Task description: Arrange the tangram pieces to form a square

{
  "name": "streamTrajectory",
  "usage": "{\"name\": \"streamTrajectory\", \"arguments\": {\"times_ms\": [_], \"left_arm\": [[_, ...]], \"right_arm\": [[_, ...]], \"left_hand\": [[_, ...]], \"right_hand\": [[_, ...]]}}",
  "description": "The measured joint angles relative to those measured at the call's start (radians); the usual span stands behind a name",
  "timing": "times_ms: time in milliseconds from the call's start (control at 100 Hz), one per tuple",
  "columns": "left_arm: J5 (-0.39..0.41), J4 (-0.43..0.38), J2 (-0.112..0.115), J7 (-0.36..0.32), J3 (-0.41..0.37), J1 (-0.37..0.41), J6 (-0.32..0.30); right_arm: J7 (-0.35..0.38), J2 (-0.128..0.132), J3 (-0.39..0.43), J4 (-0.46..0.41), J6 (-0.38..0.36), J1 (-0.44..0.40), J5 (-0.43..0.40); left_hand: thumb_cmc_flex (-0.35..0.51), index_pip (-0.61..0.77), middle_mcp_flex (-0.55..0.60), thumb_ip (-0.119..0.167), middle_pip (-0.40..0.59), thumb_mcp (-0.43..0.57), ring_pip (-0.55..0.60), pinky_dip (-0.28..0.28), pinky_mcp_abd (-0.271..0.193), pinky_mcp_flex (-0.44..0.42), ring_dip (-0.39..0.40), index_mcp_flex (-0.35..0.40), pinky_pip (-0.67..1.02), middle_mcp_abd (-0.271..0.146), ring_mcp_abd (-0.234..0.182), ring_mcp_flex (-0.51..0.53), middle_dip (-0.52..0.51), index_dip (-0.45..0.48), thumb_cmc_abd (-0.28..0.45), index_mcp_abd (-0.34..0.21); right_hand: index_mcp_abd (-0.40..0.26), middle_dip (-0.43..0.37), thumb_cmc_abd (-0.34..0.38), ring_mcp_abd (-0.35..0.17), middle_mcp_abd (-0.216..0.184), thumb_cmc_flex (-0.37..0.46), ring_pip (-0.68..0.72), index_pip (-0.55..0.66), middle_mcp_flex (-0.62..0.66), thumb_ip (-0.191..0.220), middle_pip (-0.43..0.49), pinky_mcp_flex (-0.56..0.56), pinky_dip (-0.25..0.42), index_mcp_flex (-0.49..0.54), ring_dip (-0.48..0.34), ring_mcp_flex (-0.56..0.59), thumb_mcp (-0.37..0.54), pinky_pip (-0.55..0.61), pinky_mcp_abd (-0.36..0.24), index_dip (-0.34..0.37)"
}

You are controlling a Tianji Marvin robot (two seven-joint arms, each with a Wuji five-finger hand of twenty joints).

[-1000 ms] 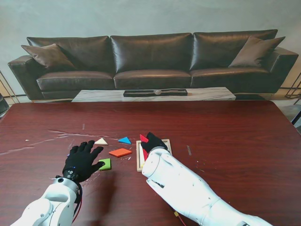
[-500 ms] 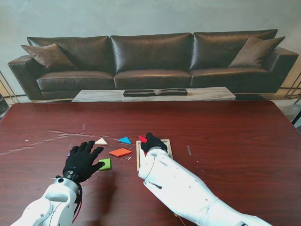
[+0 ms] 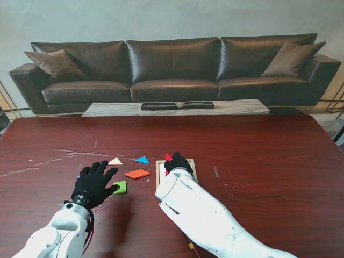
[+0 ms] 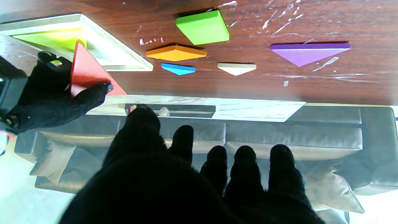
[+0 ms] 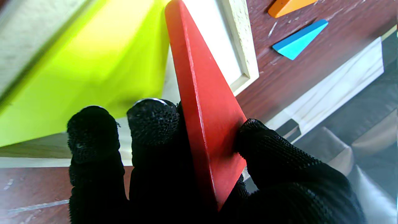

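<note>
The red triangle (image 5: pixel 202 102) stands on edge, pinched between thumb and fingers of the right hand (image 3: pixel 177 163), tip aimed into the wooden frame (image 5: pixel 241 46) beside the yellow piece (image 5: pixel 84 62), likely for slotting in. The left hand (image 3: pixel 94 183), fingers spread and holding nothing, hovers by the green square (image 4: pixel 202 27) on the tabletop (image 3: pixel 269 150).
</note>
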Motion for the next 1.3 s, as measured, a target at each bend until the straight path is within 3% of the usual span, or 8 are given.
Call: {"name": "streamTrajectory", "arguments": {"times_ms": [220,360,540,620,680,760,990,1300], "left_arm": [[0.000,0.001,0.000,-0.001,0.002,-0.001,0.000],[0.000,0.001,0.000,-0.001,0.002,-0.001,0.000],[-0.001,0.001,0.000,0.000,0.002,-0.001,0.000],[-0.001,0.001,0.000,0.000,0.002,-0.001,0.000],[-0.001,0.001,0.000,0.000,0.002,-0.001,0.000],[-0.001,0.001,0.000,-0.001,0.002,-0.001,0.000],[-0.001,0.001,0.000,-0.002,0.003,-0.002,0.000],[-0.002,0.003,0.000,-0.003,0.006,-0.005,0.000]], "right_arm": [[0.037,0.002,0.021,-0.016,0.028,-0.010,0.052],[0.087,0.011,0.020,-0.022,0.034,-0.007,0.058],[0.140,0.039,0.000,-0.046,0.033,0.000,0.034],[0.154,0.050,-0.008,-0.059,0.034,0.000,0.012],[0.175,0.060,-0.014,-0.069,0.038,0.000,-0.003],[0.200,0.072,-0.020,-0.084,0.046,0.001,-0.015],[0.226,0.098,-0.027,-0.122,0.062,-0.002,-0.054],[0.237,0.117,-0.027,-0.136,0.035,-0.004,-0.064]], "left_hand": [[0.000,0.000,0.000,0.000,0.000,0.000,0.000,0.000,0.004,0.000,0.000,0.000,0.000,0.000,0.000,0.000,0.000,0.000,0.000,0.000],[0.000,0.000,0.000,0.000,0.000,0.000,0.000,0.000,0.005,0.000,0.000,0.000,0.000,0.000,0.000,0.000,0.000,0.000,0.000,0.000],[0.000,0.000,0.000,0.000,0.000,0.000,0.000,0.000,0.005,0.000,0.000,0.000,0.000,0.000,0.000,0.000,0.000,0.000,0.000,0.000],[0.000,0.000,0.000,0.000,0.000,0.000,0.000,0.000,0.006,0.000,0.000,0.000,0.000,0.000,0.000,0.000,0.000,0.000,0.000,0.000],[0.000,0.000,0.000,0.000,0.000,0.000,0.000,0.000,0.006,0.000,0.000,0.000,0.000,0.000,0.000,0.000,0.000,0.000,0.000,0.000],[0.000,0.000,0.000,0.000,0.000,0.000,0.000,0.000,0.006,0.000,0.000,0.000,-0.002,0.000,0.000,0.000,0.000,0.000,0.000,0.000],[0.000,0.000,0.000,0.000,0.000,0.000,0.000,0.000,0.006,0.000,0.000,0.000,-0.008,0.000,0.000,0.000,0.000,0.000,0.000,0.000],[0.000,0.000,0.000,0.000,0.000,0.000,0.000,0.000,0.016,0.000,0.000,0.000,-0.008,0.000,0.000,0.000,0.000,0.000,0.000,0.000]], "right_hand": [[0.022,-0.032,0.059,0.012,0.034,0.000,-0.014,-0.046,-0.019,0.015,-0.022,0.012,0.000,-0.001,-0.015,0.008,-0.054,0.003,0.014,-0.031],[0.047,-0.034,0.112,0.013,0.056,-0.042,-0.014,-0.149,-0.129,0.065,-0.027,0.009,0.013,-0.021,-0.015,0.006,-0.141,0.024,0.013,-0.027],[0.052,-0.047,0.161,0.015,0.074,-0.115,-0.006,-0.374,-0.300,0.160,-0.059,-0.045,0.071,-0.057,-0.015,-0.099,-0.201,0.037,-0.003,0.083],[0.055,-0.133,0.174,0.020,0.112,-0.114,-0.023,-0.438,-0.386,0.160,-0.167,-0.061,0.109,-0.084,-0.016,-0.165,-0.287,0.040,-0.026,0.082],[0.064,-0.151,0.233,0.028,0.116,-0.002,-0.036,-0.493,-0.414,0.170,-0.203,-0.069,0.128,-0.083,-0.017,-0.192,-0.536,0.047,-0.039,0.071],[0.067,-0.169,0.252,0.037,0.113,0.032,-0.057,-0.542,-0.449,0.171,-0.232,-0.073,0.130,-0.083,-0.017,-0.217,-0.636,0.049,-0.048,0.051],[0.078,-0.287,0.253,0.061,0.191,0.032,-0.142,-0.644,-0.484,0.171,-0.372,-0.096,0.142,-0.083,-0.049,-0.303,-0.646,0.052,-0.065,0.006],[0.069,-0.337,0.253,0.091,0.193,0.032,-0.347,-0.724,-0.467,0.171,-0.445,-0.280,0.146,-0.038,-0.112,-0.462,-0.646,-0.023,-0.091,-0.025]]}}
